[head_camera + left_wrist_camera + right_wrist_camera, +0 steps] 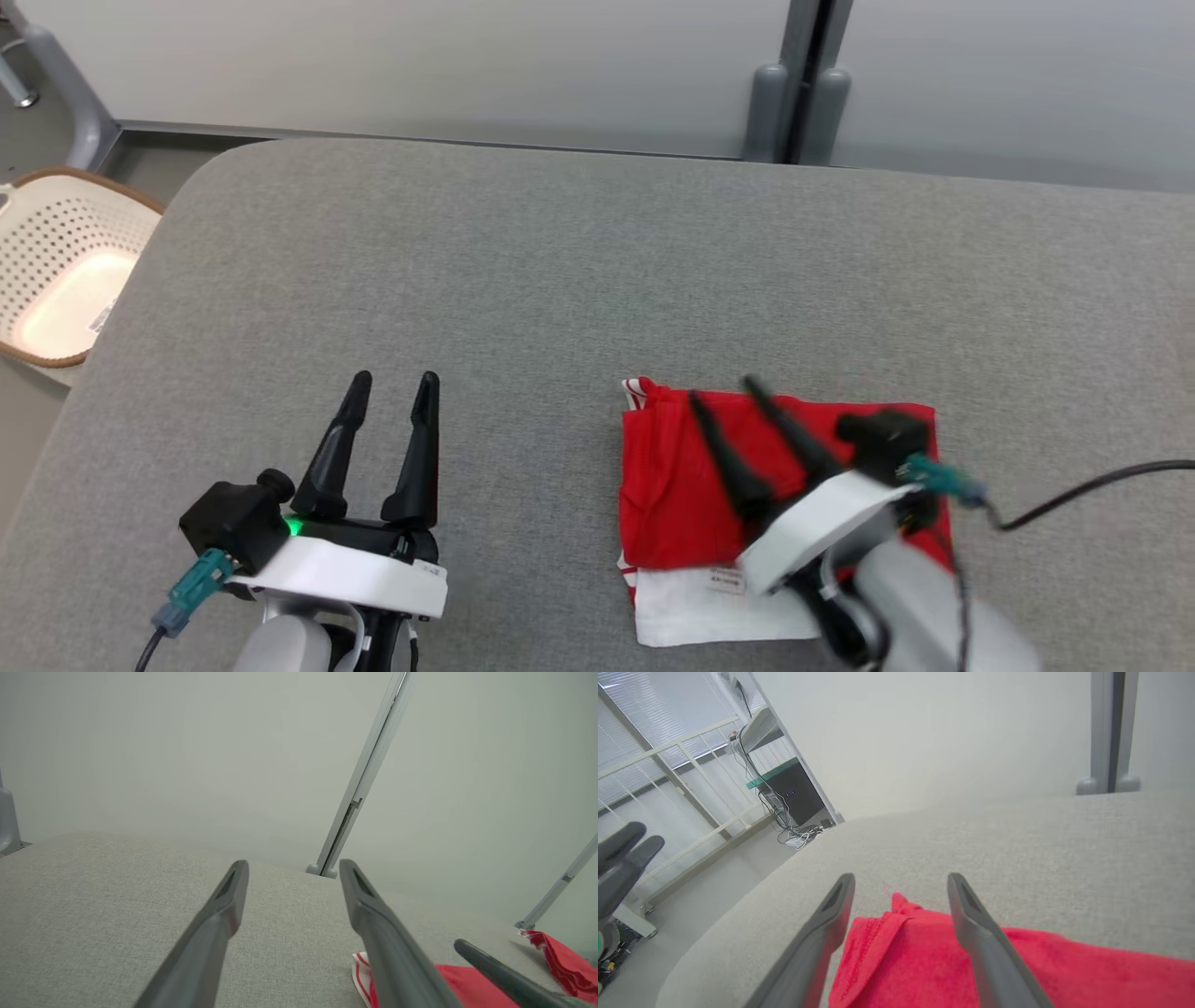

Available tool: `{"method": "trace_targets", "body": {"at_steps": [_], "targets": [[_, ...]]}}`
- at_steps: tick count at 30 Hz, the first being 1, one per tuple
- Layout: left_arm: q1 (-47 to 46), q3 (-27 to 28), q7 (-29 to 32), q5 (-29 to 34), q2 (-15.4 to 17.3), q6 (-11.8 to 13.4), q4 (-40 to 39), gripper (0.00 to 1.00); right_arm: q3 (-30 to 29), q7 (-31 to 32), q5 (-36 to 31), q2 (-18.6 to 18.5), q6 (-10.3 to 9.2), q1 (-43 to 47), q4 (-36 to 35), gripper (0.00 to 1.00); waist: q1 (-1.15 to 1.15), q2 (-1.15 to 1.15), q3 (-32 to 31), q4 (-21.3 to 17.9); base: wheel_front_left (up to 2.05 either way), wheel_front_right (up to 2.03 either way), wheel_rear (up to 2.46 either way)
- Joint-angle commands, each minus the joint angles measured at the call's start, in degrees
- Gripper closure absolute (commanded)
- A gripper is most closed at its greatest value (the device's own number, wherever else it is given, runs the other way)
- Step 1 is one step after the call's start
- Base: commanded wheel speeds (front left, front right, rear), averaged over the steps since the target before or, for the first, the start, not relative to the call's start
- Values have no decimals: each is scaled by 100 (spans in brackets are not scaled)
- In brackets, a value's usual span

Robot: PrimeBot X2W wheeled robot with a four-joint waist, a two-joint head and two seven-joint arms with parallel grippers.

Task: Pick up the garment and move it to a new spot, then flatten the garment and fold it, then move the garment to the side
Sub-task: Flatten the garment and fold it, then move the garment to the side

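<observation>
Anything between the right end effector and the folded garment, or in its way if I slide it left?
Nothing visible between them: the right end effector hangs open over the red garment. Leftward, the left end effector stands open over the table, apart from the garment, and could block a long slide.

The left jaws and right jaws are wearing long, tapering black fingers point(417, 448) on white wrist housings point(345, 574). A green light point(295, 527) is glowing; teal connectors point(191, 583) are feeding dark cables point(1120, 473).
</observation>
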Motion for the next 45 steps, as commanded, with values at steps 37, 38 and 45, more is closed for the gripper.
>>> {"method": "trace_targets", "body": {"at_steps": [37, 38, 45], "targets": [[134, 419, 3, 441, 19, 181, -132, 0, -3514, -42, -3683, -96, -1, 1998, -2330, 0, 0, -1, -14, -559, 0, 0, 0], [131, 386, 3, 425, 17, 169, -116, 0, -3506, -42, -3660, -89, -1, 1980, -2256, 0, 0, -1, 11, -547, 0, 0, 0], [79, 199, 3, 377, 18, 143, -48, 0, -3341, -42, -3390, 0, -2, 1833, -1512, 0, 0, -1, 204, -432, 0, 0, 0]]}}
